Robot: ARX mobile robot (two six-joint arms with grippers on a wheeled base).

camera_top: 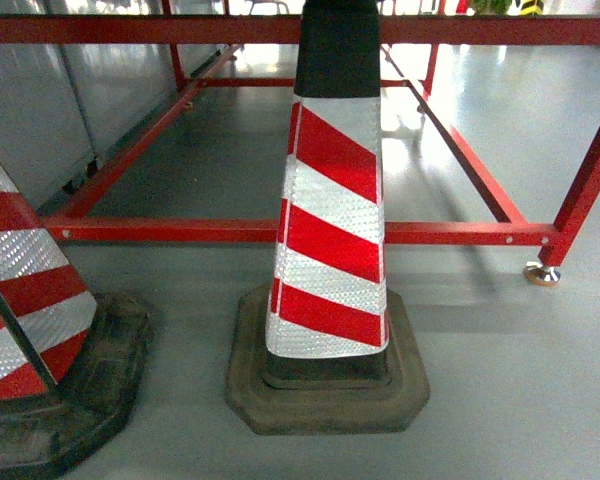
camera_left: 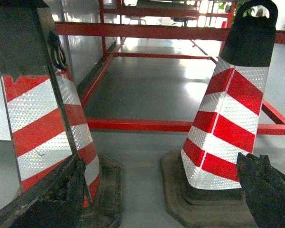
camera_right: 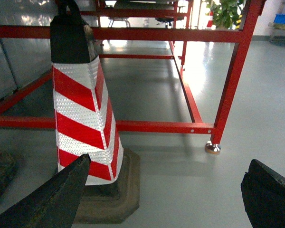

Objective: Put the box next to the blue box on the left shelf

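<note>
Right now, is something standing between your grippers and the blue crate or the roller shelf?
Neither shows in any view. Directly ahead stands a red-and-white striped traffic cone on a dark rubber base, a second striped cone to its left, and a red metal frame behind them. Both grippers are open, empty.

Head view: centre cone (camera_top: 330,215) top cut off by upper edge; left cone (camera_top: 25,300) only partly in frame. Left wrist: both fingers (camera_left: 266,190) clipped at bottom corners, near cone (camera_left: 42,118) cropped at left. Right wrist: fingers (camera_right: 52,199) likewise cut off; plant (camera_right: 226,12) and blue item (camera_right: 283,19) far back, possibly a crate, too small to tell.
</note>
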